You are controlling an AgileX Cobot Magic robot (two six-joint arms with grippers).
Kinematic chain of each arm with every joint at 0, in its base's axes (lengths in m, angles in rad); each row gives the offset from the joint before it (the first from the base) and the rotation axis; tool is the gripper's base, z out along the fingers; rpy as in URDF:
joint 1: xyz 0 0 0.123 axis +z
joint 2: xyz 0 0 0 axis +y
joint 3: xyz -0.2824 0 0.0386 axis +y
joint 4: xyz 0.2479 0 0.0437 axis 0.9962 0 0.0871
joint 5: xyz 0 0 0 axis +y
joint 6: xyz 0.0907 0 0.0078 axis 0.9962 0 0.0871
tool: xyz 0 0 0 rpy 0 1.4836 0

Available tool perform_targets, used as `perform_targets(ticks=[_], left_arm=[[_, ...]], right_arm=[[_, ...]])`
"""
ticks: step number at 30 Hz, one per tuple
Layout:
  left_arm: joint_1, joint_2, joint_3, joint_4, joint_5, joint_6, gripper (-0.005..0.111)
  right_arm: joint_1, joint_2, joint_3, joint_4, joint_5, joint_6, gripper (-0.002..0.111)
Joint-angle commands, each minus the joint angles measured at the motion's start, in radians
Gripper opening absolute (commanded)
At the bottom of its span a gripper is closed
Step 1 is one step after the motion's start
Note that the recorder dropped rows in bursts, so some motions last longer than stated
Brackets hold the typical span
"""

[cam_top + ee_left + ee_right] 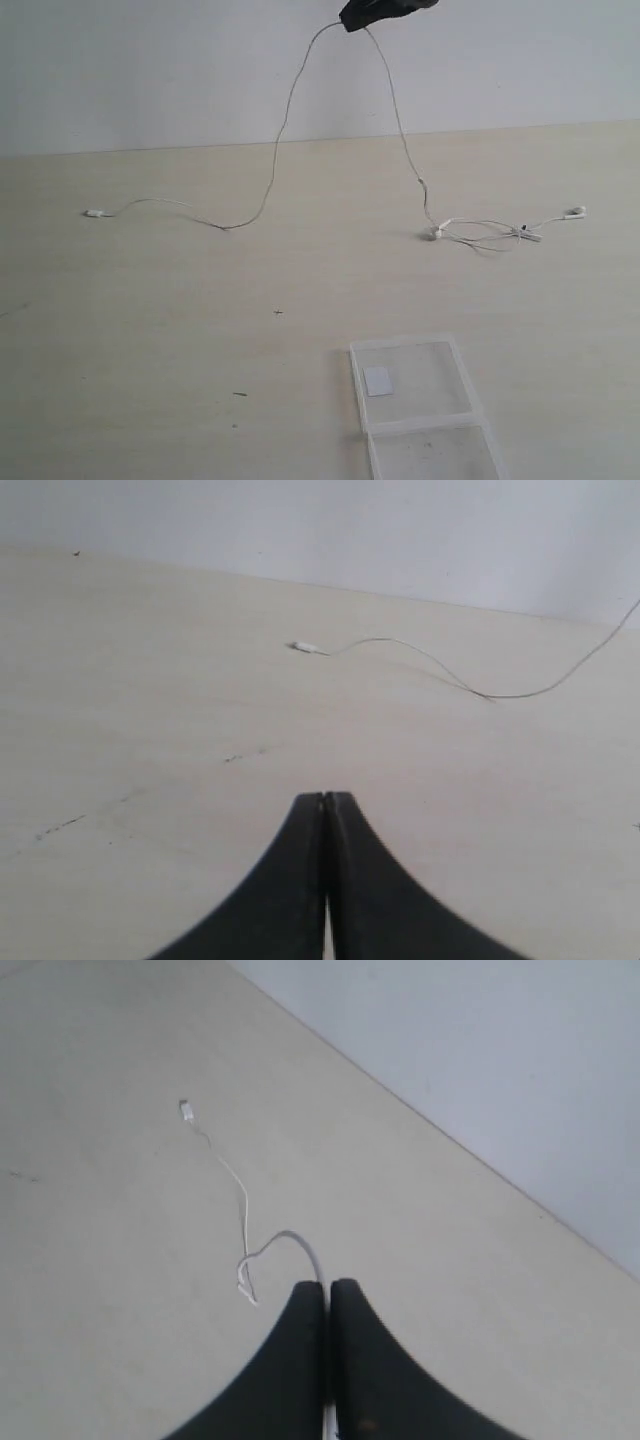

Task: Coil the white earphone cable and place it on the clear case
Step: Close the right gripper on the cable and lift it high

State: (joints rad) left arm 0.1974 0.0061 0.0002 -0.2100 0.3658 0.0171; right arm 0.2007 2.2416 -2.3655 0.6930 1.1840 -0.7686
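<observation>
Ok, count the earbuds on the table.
2. One earbud lies at the left end of the cable tangle; the other earbud lies farther right. None seems hidden.

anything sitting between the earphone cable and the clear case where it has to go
Nothing visible does. The right gripper holds the white earphone cable lifted, both ends trailing on the table, and only a few tiny dark specks mark the table between it and the clear case.
</observation>
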Motion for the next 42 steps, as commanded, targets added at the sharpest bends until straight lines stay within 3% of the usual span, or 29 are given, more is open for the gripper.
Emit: perform_targets(ticks=[1,14,23,32,42], left_arm=[[0.002,-0.006,0.0,0.001,-0.004,0.004,0.0],[0.002,-0.006,0.0,0.001,-0.004,0.004,0.0],[0.002,-0.006,0.0,0.001,-0.004,0.004,0.0],[0.002,-0.006,0.0,0.001,-0.004,0.004,0.0],[-0.01,-0.006,0.0,0.001,-0.004,0.005,0.0]], right_arm=[[-0.042,-0.089,-0.004,0.011,0.025,0.013,0.0],[-0.123,-0.269,0.151,-0.116,0.037,0.053,0.0],[-0.223,-0.462,0.165,-0.03,0.037,0.057,0.0],[-0.223,-0.662,0.165,0.042,0.037,0.056,0.0],[-0.223,-0.716,0.165,0.129,0.037,0.059,0.0]])
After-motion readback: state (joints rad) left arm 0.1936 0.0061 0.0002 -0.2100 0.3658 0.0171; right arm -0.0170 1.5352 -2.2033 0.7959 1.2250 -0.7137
